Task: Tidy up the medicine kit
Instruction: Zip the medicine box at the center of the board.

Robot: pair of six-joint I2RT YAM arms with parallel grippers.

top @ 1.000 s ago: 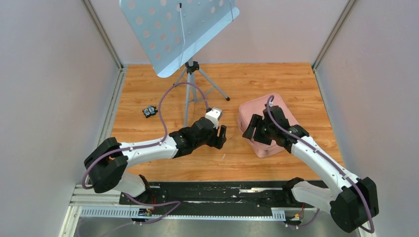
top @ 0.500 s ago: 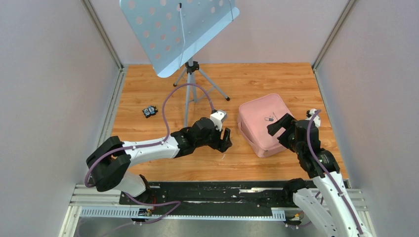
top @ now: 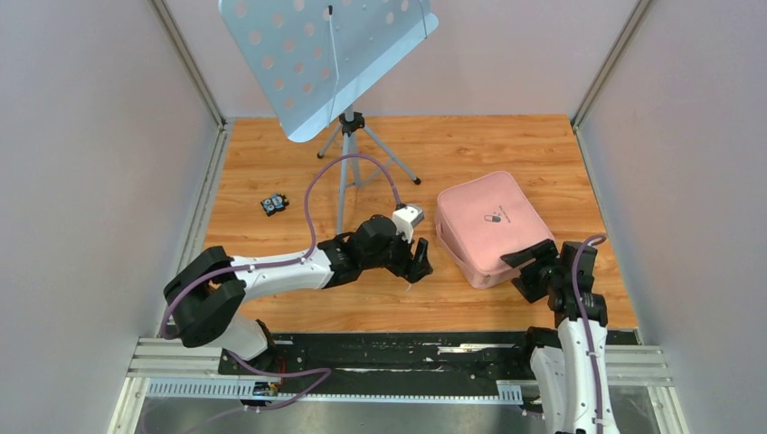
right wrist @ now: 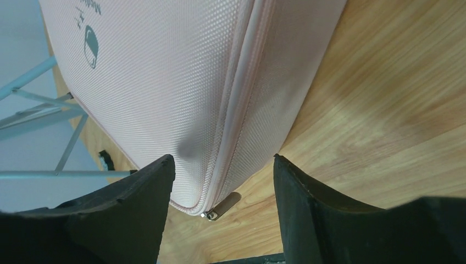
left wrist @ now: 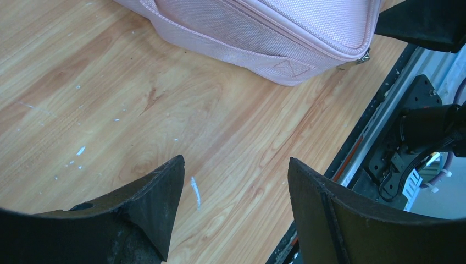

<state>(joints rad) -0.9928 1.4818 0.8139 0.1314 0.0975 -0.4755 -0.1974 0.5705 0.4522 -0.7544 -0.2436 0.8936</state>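
The medicine kit, a pink soft fabric rectangular zip case with rounded corners, lies flat and closed on the light wooden table, lid up, with its small dark pill logo showing. It sits directly ahead of the right gripper, whose black fingers are spread apart with nothing pinched between them. In the right wrist view the case's near corner and its zip seam fall in the gap between those fingers. Whether either finger touches the fabric is hard to tell from this angle. A small metal zip pull hangs at that corner, just below the gap and resting near the wood. The left gripper hovers low over bare table just to the left of the kit and apart from it, its fingers likewise spread wide and holding nothing. From its wrist camera the pink side wall and a sewn strap end of the case lie ahead of the fingertips, with scuffed wood and a few white flecks between. Beyond the left gripper, farther from the arm bases, stands a pale blue perforated metal music stand on a grey tripod. To the left of that gripper, well apart from it and from the kit, a small black object lies on the wood, too small to identify.
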